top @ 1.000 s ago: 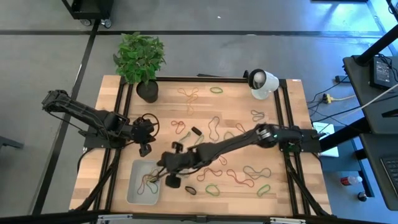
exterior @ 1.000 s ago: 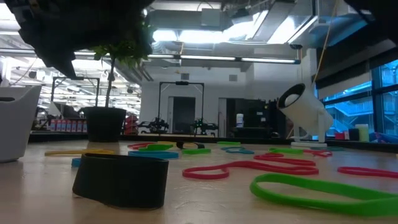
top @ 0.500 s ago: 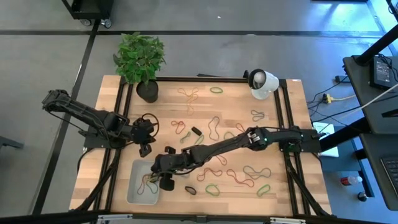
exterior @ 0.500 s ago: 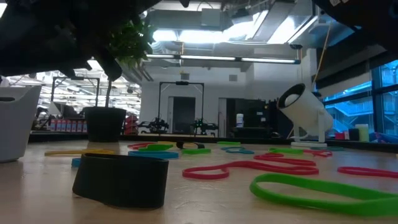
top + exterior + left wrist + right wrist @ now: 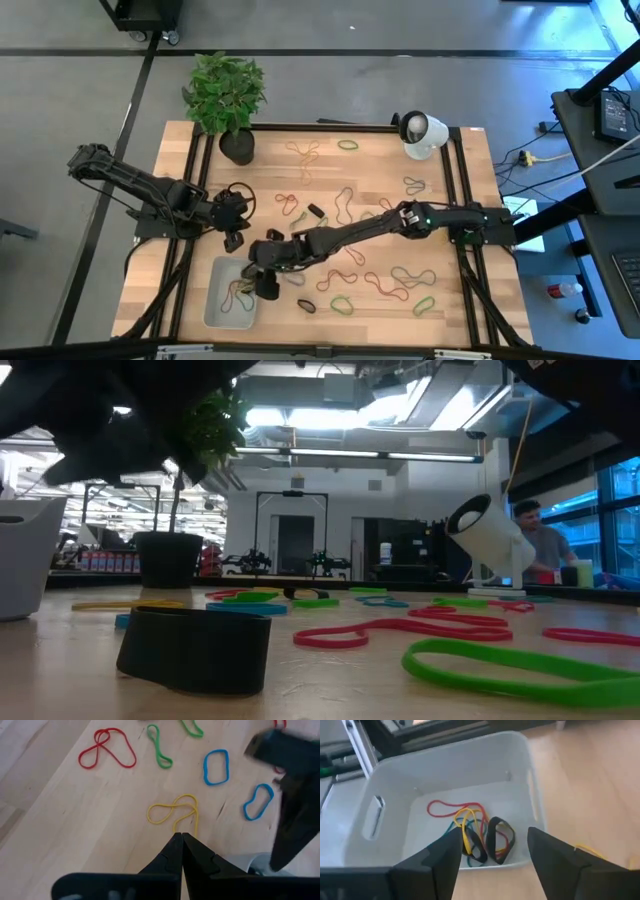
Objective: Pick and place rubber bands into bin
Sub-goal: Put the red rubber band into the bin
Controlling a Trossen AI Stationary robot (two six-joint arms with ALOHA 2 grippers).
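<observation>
Rubber bands (image 5: pixel 395 278) are scattered all over the wooden table (image 5: pixel 380 175), plus a little tangle of red, yellow and black ones (image 5: pixel 470 832) already sitting in the bin (image 5: pixel 395 795) at the table's front-left corner. Right gripper (image 5: pixel 492 851) hangs just over the bin's near edge with its jaws spread wide and nothing in them. Left gripper (image 5: pixel 181 842) waits near the table's left edge, jaws pinched together, pointing at a yellow band (image 5: pixel 173 813).
</observation>
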